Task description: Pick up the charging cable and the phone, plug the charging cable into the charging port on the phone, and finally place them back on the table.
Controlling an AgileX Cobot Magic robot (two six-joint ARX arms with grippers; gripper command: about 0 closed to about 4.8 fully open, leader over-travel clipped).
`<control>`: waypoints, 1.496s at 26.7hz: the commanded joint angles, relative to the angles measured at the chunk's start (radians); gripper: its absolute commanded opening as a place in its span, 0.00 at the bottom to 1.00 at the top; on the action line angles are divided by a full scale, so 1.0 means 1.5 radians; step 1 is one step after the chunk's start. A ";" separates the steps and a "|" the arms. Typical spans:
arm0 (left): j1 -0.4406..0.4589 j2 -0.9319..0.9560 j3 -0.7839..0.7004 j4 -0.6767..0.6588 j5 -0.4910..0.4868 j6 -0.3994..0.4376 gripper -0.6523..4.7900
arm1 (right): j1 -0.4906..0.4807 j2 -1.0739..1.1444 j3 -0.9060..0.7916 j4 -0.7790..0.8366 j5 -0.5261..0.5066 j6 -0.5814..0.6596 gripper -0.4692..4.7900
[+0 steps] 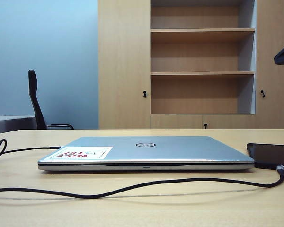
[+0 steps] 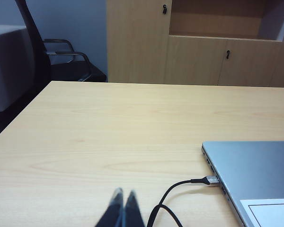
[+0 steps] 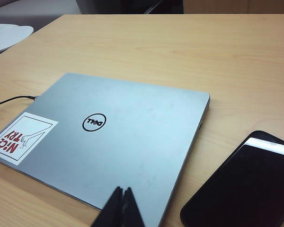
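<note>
Overhead, both tools pinched shut and empty: left tool (image 2: 123, 195) above matte wood-grain table (image 2: 109, 132), right tool (image 3: 122, 191) above smooth silver laptop (image 3: 132, 142).

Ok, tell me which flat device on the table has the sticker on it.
The silver laptop: a red-and-white sticker sits on its closed lid. The black phone beside it has none.

Closed left tool (image 2: 123, 196) beside charging cable (image 2: 180, 187) plugged into laptop (image 2: 255, 175).
</note>
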 commanded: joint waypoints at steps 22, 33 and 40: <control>0.000 0.000 0.000 0.008 0.001 0.001 0.11 | -0.049 -0.263 -0.163 0.087 0.281 -0.001 0.09; 0.000 0.000 0.000 0.009 0.001 0.001 0.11 | -0.113 -0.336 -0.218 0.089 0.257 -0.001 0.09; 0.000 0.000 0.000 0.009 0.001 0.001 0.11 | -0.138 -0.336 -0.218 0.104 0.207 -0.001 0.09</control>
